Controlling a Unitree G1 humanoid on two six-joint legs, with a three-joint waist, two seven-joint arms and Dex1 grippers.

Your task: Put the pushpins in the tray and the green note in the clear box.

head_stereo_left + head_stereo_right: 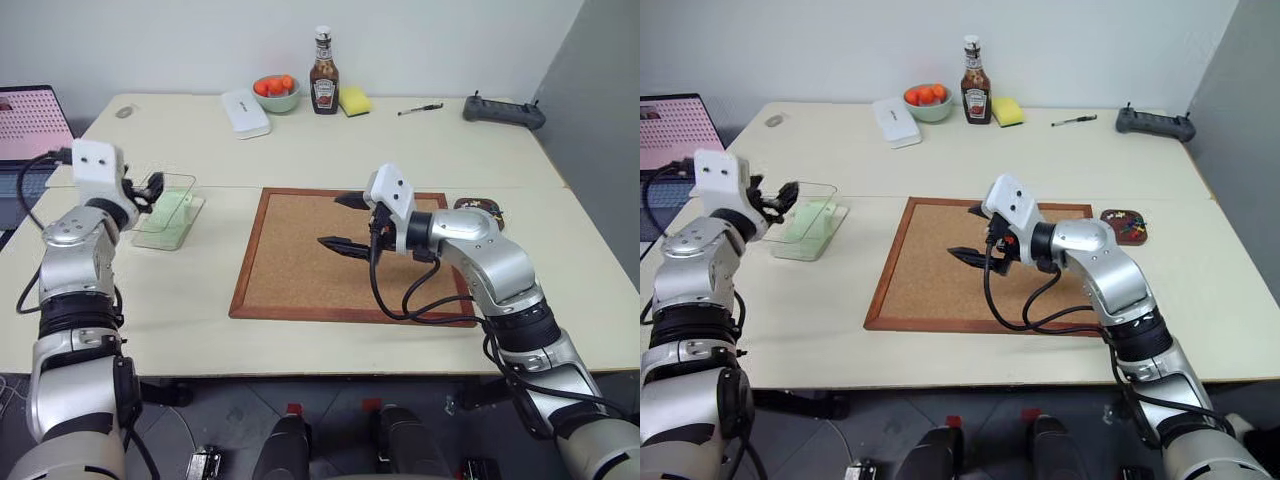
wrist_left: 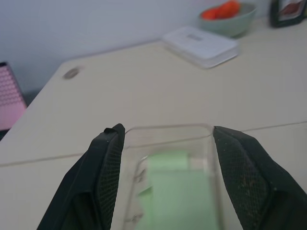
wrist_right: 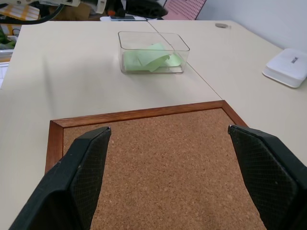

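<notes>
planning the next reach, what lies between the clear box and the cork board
Bare tabletop only, seen in the right wrist view between clear box and cork board.

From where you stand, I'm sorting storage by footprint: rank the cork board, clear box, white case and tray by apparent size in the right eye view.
1. cork board
2. clear box
3. white case, though it sits farther back, so this rank is unsure
4. tray

head stereo overhead, wrist views close
</notes>
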